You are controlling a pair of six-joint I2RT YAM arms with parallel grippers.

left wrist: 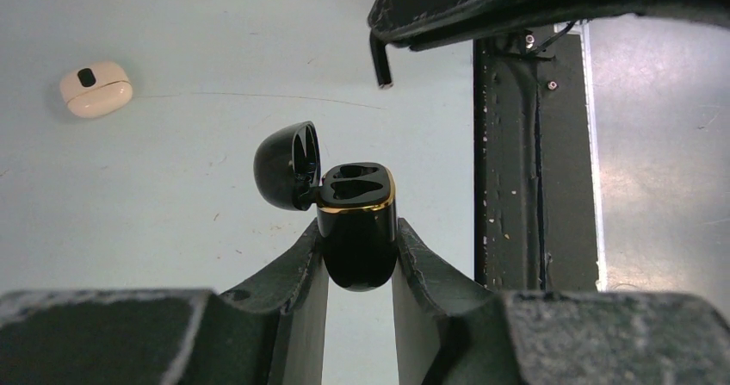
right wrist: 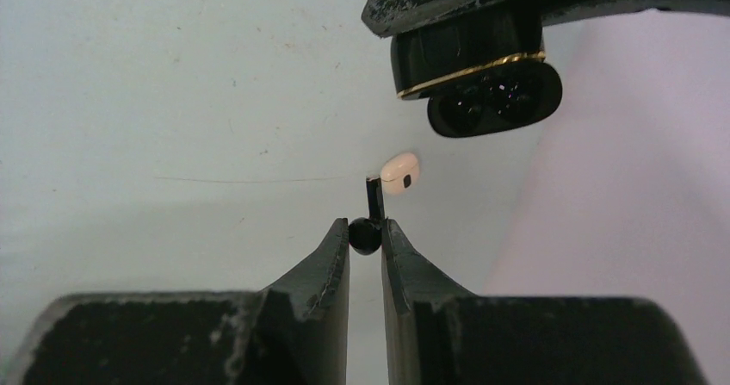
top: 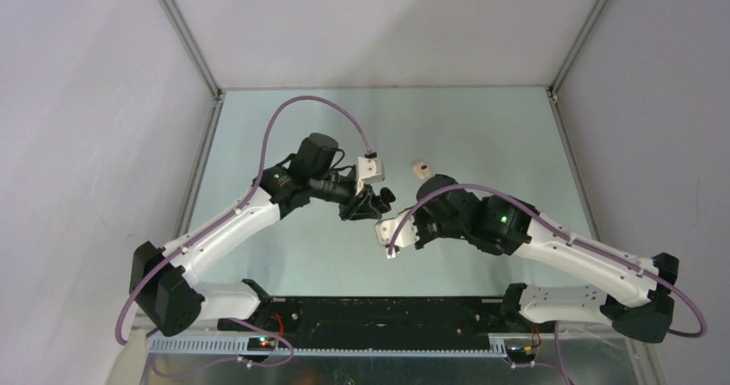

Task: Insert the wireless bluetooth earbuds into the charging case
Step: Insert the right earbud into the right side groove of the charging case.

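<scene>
Black earbud between right end effector

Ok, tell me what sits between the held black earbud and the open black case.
Nothing: left wrist view shows an empty gap between earbud and case.

Pale green table (grey walls)

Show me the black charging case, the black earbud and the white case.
black charging case [left wrist: 355, 239]: left wrist view, lower shell front.
black earbud [right wrist: 365, 235]: right wrist view, round head.
white case [left wrist: 103, 97]: left wrist view, pale shell.
</scene>
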